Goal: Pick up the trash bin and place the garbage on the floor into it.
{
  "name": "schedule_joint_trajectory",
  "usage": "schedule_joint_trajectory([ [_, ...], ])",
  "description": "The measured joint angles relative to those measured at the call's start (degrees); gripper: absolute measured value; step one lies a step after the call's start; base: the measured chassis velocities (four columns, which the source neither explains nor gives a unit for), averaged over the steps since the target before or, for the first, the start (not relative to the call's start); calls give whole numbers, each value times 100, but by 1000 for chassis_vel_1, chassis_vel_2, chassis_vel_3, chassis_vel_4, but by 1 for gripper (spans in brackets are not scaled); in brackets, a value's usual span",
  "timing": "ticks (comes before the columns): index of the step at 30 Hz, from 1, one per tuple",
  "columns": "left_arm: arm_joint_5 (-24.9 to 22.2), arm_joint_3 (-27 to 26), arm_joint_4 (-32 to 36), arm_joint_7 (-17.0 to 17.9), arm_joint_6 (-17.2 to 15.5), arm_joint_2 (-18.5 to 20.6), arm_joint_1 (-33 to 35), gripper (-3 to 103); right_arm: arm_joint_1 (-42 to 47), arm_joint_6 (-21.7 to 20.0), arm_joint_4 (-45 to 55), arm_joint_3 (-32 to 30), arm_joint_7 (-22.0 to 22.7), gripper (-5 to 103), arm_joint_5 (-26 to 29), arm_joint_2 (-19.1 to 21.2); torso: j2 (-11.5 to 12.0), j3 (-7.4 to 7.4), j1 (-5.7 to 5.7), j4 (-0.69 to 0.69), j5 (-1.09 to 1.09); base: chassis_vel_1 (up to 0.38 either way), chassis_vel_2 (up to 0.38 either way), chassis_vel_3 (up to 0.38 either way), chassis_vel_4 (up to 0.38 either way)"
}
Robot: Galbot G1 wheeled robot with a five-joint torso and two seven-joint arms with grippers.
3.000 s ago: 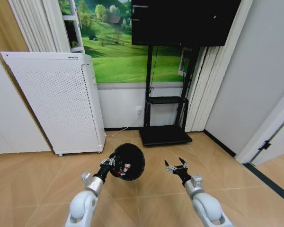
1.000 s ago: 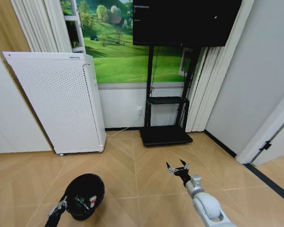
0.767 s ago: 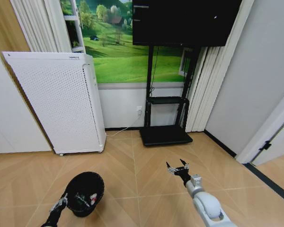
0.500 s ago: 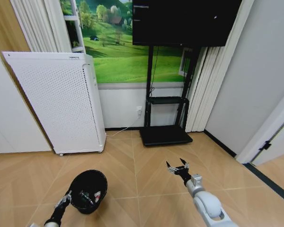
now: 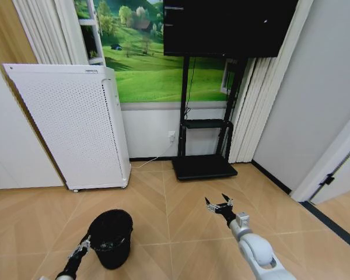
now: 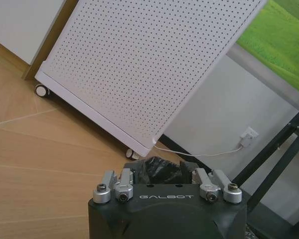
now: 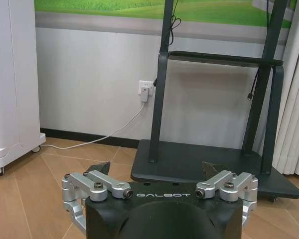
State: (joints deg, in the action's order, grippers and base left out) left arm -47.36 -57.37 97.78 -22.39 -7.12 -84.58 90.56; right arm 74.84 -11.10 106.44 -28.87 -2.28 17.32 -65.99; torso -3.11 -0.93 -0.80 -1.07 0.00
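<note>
Trash bin (image 5: 111,238) stood upright on the wood floor (image 5: 181,233) at the lower left of the head view, in front of the tall white perforated cabinet (image 5: 73,125) and well apart from the black stand (image 5: 203,146) under the screen; its black liner showed at the rim, and what lay inside could not be made out. Judging from how things lay, the step in hand was setting the bin down and letting go of it; to do that well, the base should sit flat on the boards before the grip opens, the rim should be freed without dragging the liner, and the arm should draw off along its own line so the light bin is not tipped. The left gripper (image 5: 81,248) sat low at the bin's near-left side, touching or just beside the rim; from its own wrist camera the crumpled black liner (image 6: 159,170) lay between the two finger mounts, and the claw was opening at the bin's edge, though the fingertips themselves were hidden behind the gripper body. The right gripper (image 5: 219,206) hung over bare floor to the right, well apart from the bin, its fingers spread and holding nothing; its wrist camera looked past the open jaws at the stand's base plate (image 7: 209,167) and a wall socket (image 7: 146,87) with a white cord. No litter could be seen on the floor.
</note>
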Motion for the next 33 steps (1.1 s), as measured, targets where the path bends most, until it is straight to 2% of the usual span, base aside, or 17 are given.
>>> schedule_joint_trajectory([
  [1,-13,-26,92,-12,-18,1,39,51,0,-3,0,6,-1,100,1,-23,0,0,0,0,1,0,0,0,0],
  [2,-26,-40,163,-23,-24,9,78,62,0,-4,2,11,-2,100,1,-39,0,0,0,0,0,0,0,0,0],
  [4,-29,-54,212,-29,-26,12,105,62,1,-5,5,15,-3,100,1,-50,0,0,0,0,0,0,0,0,0],
  [5,-29,-72,280,-33,-26,13,139,68,3,-5,10,19,-4,100,-1,-60,0,0,0,0,1,0,0,0,0],
  [6,-29,-72,280,-33,-26,13,139,68,3,-5,10,19,-4,100,-1,-60,0,0,0,0,1,0,0,0,0],
  [7,-28,-91,410,-34,-29,12,189,78,15,-6,18,23,-4,100,-7,-68,0,0,0,1,0,0,0,0,0],
  [8,-22,-100,542,-34,-41,6,226,84,22,-6,24,24,-5,100,-8,-69,0,0,0,1,0,0,0,0,0],
  [10,9,-105,662,-32,-57,-2,249,84,23,-7,30,25,-5,100,-9,-69,0,0,0,1,1,0,0,0,0],
  [12,196,-125,977,-7,-115,-40,265,94,25,-20,77,20,-4,100,17,-70,0,0,0,0,0,0,0,0,0],
  [14,273,-132,1125,22,-156,-60,265,98,25,-36,110,13,1,100,63,-73,0,0,0,1,1,0,0,0,0],
  [18,616,-134,1653,177,-366,-112,211,100,38,-101,269,-26,97,100,258,-90,0,0,0,1,1,0,0,0,0],
  [21,1346,29,2144,258,-629,-94,-24,100,26,-207,423,-91,326,100,422,-195,0,0,0,1,1,0,0,0,0],
  [24,1603,168,2294,387,-737,-61,-154,100,2,-265,441,-128,402,100,425,-269,0,0,0,1,1,0,0,0,0],
  [27,2204,750,2716,1141,-1210,74,-602,100,-45,-415,461,-310,571,100,403,-540,0,0,0,0,2,0,0,0,0],
  [28,2204,750,2716,1141,-1210,74,-602,100,-45,-415,461,-310,571,100,403,-540,0,0,0,0,2,0,0,0,0],
  [30,2411,1018,2904,1411,-1488,162,-790,100,-26,-418,467,-430,587,100,396,-634,0,0,0,0,0,0,0,0,0],
  [33,2490,1130,2957,1497,-1575,218,-877,100,-11,-417,464,-476,587,100,408,-659,0,0,0,-1,1,0,0,0,0],
])
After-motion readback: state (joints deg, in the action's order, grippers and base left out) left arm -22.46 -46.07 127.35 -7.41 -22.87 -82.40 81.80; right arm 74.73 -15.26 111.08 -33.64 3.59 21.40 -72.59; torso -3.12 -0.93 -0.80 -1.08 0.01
